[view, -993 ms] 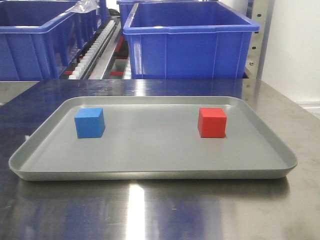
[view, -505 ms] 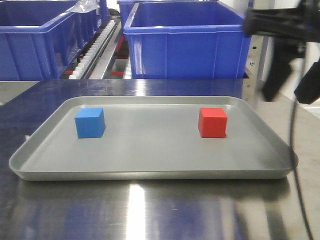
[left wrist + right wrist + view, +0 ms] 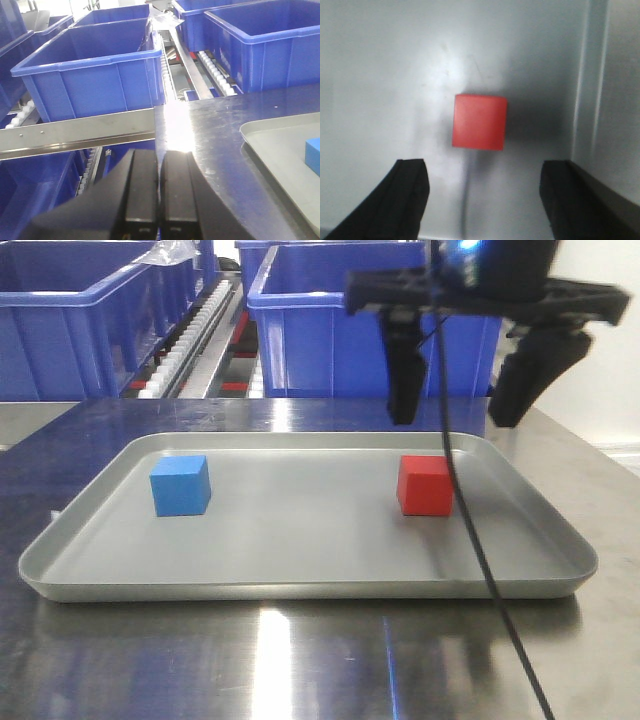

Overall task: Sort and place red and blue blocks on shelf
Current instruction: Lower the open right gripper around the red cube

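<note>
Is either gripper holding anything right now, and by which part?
Nothing is held. The right gripper hangs open above the small bright red cube on the shallow grey tray; the left gripper is shut on nothing.

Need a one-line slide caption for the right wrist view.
Open right gripper hovering above the red block on the grey tray.

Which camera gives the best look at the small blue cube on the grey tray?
The exterior front view: the small bright blue cube sits whole on the shallow grey tray. The left wrist view catches only its corner at the frame edge; the right wrist view misses it.
</note>
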`<action>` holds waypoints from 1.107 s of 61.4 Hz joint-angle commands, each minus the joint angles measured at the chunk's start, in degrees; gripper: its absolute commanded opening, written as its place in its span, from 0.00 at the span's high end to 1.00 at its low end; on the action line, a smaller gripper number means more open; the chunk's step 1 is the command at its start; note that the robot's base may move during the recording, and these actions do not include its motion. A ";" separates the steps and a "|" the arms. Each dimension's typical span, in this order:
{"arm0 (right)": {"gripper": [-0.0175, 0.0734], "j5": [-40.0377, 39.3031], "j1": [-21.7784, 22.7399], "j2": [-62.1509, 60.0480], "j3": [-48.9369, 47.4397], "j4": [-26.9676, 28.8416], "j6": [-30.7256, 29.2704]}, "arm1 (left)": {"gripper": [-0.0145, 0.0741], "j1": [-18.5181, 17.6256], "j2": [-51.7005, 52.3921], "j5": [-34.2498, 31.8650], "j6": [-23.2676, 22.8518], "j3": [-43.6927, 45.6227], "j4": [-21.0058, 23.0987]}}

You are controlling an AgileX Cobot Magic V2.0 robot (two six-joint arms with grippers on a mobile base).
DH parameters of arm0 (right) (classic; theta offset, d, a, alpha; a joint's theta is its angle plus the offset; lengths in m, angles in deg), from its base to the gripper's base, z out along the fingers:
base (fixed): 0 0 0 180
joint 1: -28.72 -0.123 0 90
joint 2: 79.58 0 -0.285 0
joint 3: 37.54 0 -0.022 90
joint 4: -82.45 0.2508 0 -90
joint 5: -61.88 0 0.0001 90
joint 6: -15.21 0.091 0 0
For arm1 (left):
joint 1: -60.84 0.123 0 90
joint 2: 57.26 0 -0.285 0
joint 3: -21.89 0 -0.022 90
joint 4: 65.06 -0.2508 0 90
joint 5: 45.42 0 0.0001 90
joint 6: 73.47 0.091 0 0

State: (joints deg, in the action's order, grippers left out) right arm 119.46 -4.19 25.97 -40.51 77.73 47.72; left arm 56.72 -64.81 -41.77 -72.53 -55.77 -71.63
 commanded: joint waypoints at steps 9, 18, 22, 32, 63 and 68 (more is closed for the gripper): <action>0.17 -1.04 -0.02 1.40 -2.77 -0.76 -0.05 | 0.70 -0.28 0.92 -4.97 -0.14 -1.49 0.20; 0.17 -3.58 0.37 2.80 -2.77 -0.76 -0.05 | 0.70 -0.28 0.92 -4.97 -0.14 -1.49 0.20; 0.17 -3.97 0.56 3.28 -2.77 -0.82 -0.05 | 0.70 -0.28 0.92 -4.97 -0.14 -1.49 0.20; 0.17 -4.52 1.05 4.93 -2.77 -0.75 -0.05 | 0.70 -0.28 0.92 -4.97 -0.14 -1.49 0.20; 0.17 -4.76 1.87 6.05 -2.77 0.15 -0.05 | 0.70 -0.28 0.92 -4.97 -0.14 -1.49 0.20; 0.17 -4.79 1.87 6.05 -2.77 0.29 -0.05 | 0.70 -0.28 0.92 -4.97 -0.14 -1.49 0.20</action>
State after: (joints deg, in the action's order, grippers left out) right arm 115.43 -2.79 34.95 -41.36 78.20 47.72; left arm 56.72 -64.81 -41.77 -72.44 -55.77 -71.63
